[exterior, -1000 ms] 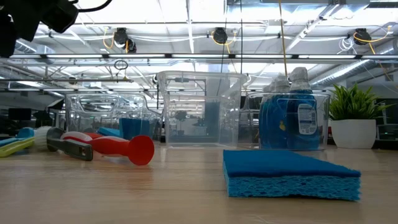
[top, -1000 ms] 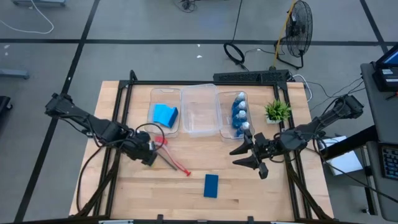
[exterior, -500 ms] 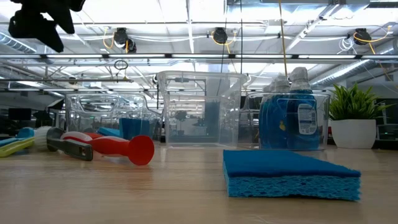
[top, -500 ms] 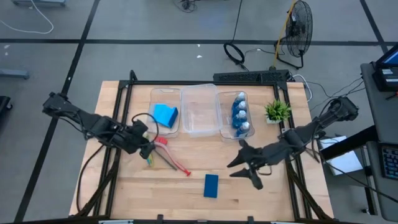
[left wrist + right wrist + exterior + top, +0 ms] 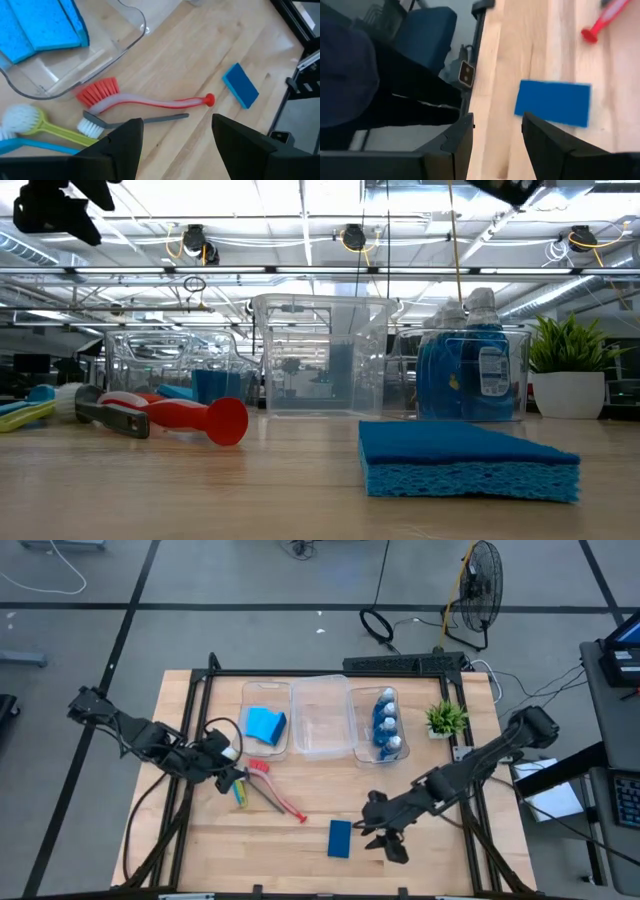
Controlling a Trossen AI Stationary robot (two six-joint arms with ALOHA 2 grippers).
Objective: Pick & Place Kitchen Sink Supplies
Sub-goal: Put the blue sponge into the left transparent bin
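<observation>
Three clear bins in a row at the back of the bench (image 5: 200, 840). Left bin (image 5: 266, 720): blue sponges (image 5: 265, 724) stacked inside, count unclear from above. Middle bin (image 5: 325, 718): nothing visible in it. Right bin (image 5: 380, 725): four blue-and-white bottles (image 5: 385, 725) standing upright in a line.

Bottle labels show in the low view, but the print is too small to read.

Loose on the bench: one sponge (image 5: 339, 838) flat near the front edge, centre. Brushes in a cluster just in front of the left bin: red brush (image 5: 277, 788), grey brush (image 5: 131, 121) beside it, yellow-green brush (image 5: 40, 124) and light blue one (image 5: 30, 145) at the left of the cluster.

Left gripper (image 5: 228, 778) is above the brush cluster, fingers spread, holding nothing. Right gripper (image 5: 377, 825) is just right of the loose sponge, jaws parted and empty.

Potted plant (image 5: 445, 719) sits at the back right. Bench is light wood with a black frame. Grey floor with a fan (image 5: 479, 578) and cables behind; the low view shows ceiling lights and trusses.
</observation>
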